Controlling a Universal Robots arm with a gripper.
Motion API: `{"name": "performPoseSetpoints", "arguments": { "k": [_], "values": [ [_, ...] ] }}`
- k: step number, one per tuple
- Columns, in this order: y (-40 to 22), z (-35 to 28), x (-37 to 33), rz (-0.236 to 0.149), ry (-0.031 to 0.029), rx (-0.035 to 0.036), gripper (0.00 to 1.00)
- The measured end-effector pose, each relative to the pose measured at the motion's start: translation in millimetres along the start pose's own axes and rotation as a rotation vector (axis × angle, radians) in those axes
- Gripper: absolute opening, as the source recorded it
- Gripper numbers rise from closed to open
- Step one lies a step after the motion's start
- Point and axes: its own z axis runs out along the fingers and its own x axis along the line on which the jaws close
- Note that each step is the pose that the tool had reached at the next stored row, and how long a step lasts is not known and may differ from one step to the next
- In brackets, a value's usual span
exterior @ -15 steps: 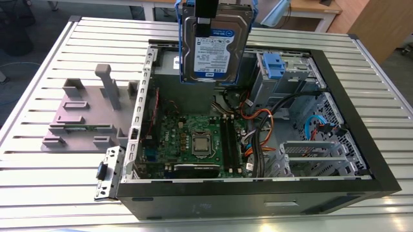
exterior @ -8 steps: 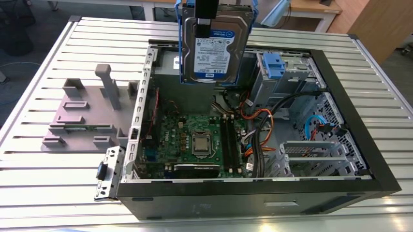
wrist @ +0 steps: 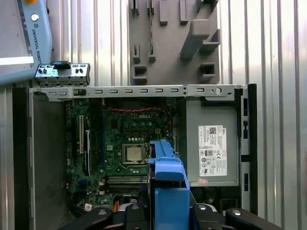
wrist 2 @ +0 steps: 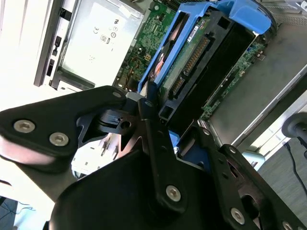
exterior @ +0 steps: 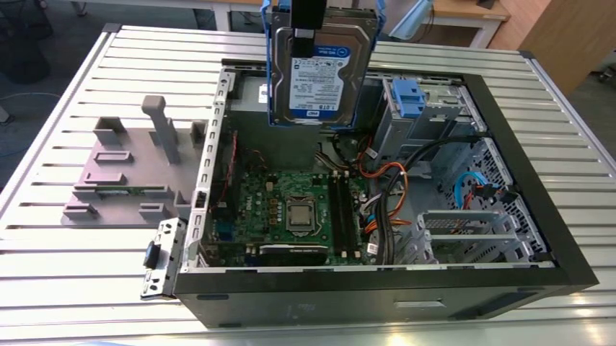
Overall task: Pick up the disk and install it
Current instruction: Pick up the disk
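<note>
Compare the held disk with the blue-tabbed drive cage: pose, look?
Pose: the disk hangs upright above the open case, clamped in the tool; the drive cage sits inside the case. Look: the disk bears a white-and-blue label in a blue bracket; the drive cage is bare silver metal with one blue tab. Both pair silver-grey metal with blue plastic.

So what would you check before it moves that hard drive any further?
1. Disk gripped by the tool: ok, carried upright.
2. Disk clear of the computer case: ok, it hangs above the open side.
3. Blue-tabbed drive cage free to take it: cannot tell.
4. Cables beside the cage out of the way: cannot tell.
5. Grey stand clear of the disk: ok, it sits outside the case.
</note>
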Motion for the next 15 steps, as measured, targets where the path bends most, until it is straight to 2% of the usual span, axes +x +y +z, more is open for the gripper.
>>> {"name": "performPoseSetpoints", "arguments": {
  "k": [15],
  "values": [
    [-0.2, 0.0, 4.2, 0.000, 0.0000, 0.0000, 0.36]
  ]
}}
